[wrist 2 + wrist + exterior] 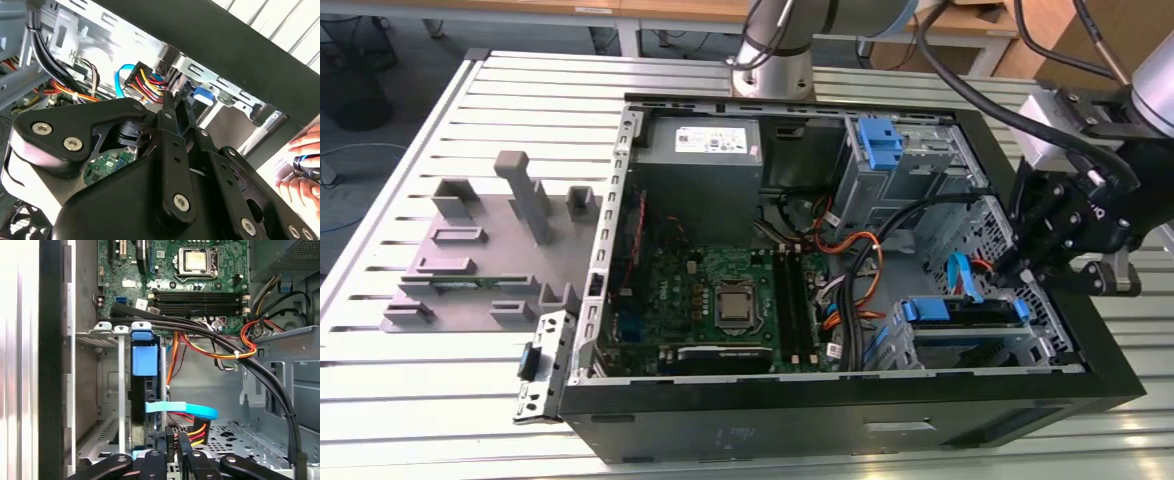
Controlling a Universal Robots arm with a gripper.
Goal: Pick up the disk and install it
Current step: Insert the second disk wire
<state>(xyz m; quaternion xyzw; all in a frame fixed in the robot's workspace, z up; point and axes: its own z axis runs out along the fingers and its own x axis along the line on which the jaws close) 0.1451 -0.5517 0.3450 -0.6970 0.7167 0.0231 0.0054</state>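
Gripper (1010, 270) hung over the case (854, 420), at the case's corner on the exterior view's right, nearest the camera. Fingers (169, 439) were drawn almost together, nothing seen between them, not gripping the disk.

Disk (963, 312) sat inside the case, slotted into the drive cage (902, 345) in that same corner, with its blue carrier facing up out of the cage. In the first wrist view the disk (145, 362) stood edge-on between the cage's metal rails (120, 390), blue tab on its end and dark body running back toward the gripper (176, 438). Fingertips were just beside the disk's near end, off to one side of it, over the bundle of red-yellow-black wires (195, 430) — contact with the disk couldn't be told. A flat blue cable (182, 410) crossed between the fingertips and the disk's tab.

In the second wrist view the gripper (178, 104) pointed into the same corner of the case, tips close to a multicolour wire plug (145, 82) and a blue cable loop (120, 82); a blue plastic piece (202, 95) showed just past the tips.

Rest of the case: motherboard (720, 290) in the middle of the case floor, grey power supply (700, 150) in the case's far corner, a second blue bracket (878, 140) along the far wall. A grey fixture plate (480, 250) lay outside the case on the exterior view's left.

A person's hand (305, 165) was outside the case wall, in the second wrist view.
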